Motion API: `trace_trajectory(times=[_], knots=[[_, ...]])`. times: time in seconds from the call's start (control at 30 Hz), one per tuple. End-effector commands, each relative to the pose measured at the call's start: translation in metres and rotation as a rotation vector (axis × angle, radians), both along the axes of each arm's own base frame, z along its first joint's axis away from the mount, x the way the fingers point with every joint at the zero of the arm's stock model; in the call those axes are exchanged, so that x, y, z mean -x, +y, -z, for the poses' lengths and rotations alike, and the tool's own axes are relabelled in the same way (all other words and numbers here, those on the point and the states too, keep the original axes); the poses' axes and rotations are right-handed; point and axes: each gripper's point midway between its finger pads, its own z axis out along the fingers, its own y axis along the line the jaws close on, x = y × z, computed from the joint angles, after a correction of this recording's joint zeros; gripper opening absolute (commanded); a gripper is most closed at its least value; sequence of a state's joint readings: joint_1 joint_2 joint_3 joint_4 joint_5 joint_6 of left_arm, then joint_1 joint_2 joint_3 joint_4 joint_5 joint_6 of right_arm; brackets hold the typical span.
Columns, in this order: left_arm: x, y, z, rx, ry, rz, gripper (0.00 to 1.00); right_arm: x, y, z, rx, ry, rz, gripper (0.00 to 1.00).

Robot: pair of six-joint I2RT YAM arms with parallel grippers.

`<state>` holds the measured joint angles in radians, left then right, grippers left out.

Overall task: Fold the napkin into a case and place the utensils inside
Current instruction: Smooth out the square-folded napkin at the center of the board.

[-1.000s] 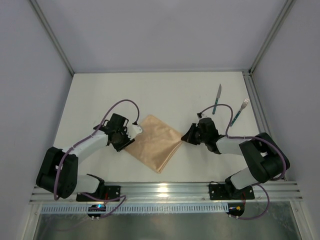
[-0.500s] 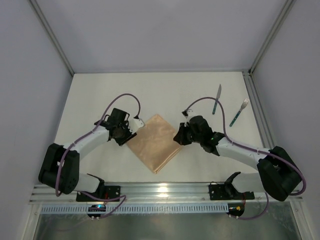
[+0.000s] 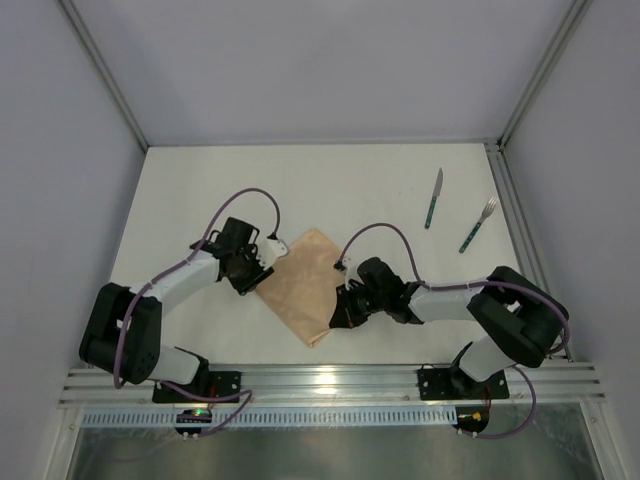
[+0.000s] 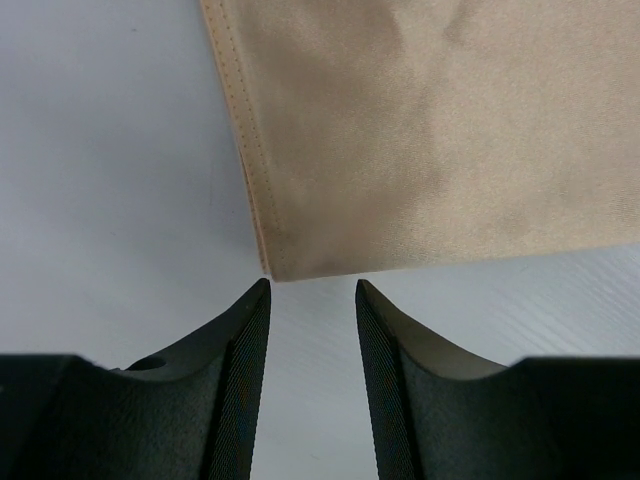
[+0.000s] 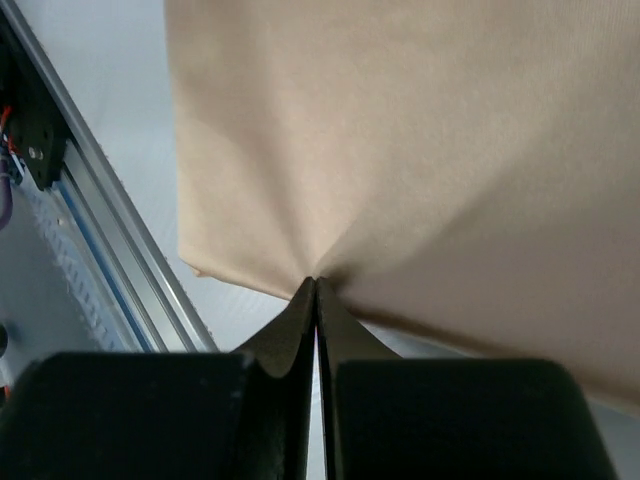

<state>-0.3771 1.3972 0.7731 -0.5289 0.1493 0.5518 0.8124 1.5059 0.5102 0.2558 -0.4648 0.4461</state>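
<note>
The peach-orange napkin (image 3: 300,285) lies folded on the white table, near the middle front. My right gripper (image 3: 338,312) is shut on the napkin's right edge; in the right wrist view the cloth (image 5: 400,140) puckers where the closed fingertips (image 5: 316,285) pinch it. My left gripper (image 3: 262,268) is open at the napkin's left corner, empty; in the left wrist view the corner (image 4: 275,265) lies just past the tips of the spread fingers (image 4: 245,330). The knife (image 3: 433,197) and the fork (image 3: 478,224), both teal-handled, lie at the back right. No finished case shows.
An aluminium rail (image 3: 330,385) runs along the table's near edge, also seen in the right wrist view (image 5: 120,220). Frame posts and grey walls bound the table on the left, the right and the back.
My right gripper has slid along the napkin's right edge toward the front corner. My left gripper has stayed at the left corner.
</note>
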Motion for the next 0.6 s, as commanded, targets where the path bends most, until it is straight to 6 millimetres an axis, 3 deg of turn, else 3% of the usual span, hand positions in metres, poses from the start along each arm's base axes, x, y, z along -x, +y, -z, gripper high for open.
trace_trajectory(times=[0.0,0.17,0.4,0.43,0.57], knots=[[-0.005,0.002,0.007,-0.004,-0.003,-0.031,0.42,0.008,-0.005,0.015,-0.008,0.044,0.03,0.04],[-0.005,0.005,0.013,-0.019,-0.003,-0.033,0.42,0.007,-0.014,0.023,0.002,0.064,0.08,0.04],[-0.004,0.001,0.003,0.014,-0.017,-0.019,0.42,-0.011,-0.013,-0.004,0.064,-0.049,0.041,0.04],[-0.004,0.0,0.001,0.019,-0.021,-0.02,0.42,-0.021,-0.006,-0.021,0.05,-0.109,0.04,0.04],[-0.004,-0.001,-0.007,0.032,-0.037,-0.017,0.42,0.0,0.029,-0.052,-0.033,-0.191,-0.117,0.04]])
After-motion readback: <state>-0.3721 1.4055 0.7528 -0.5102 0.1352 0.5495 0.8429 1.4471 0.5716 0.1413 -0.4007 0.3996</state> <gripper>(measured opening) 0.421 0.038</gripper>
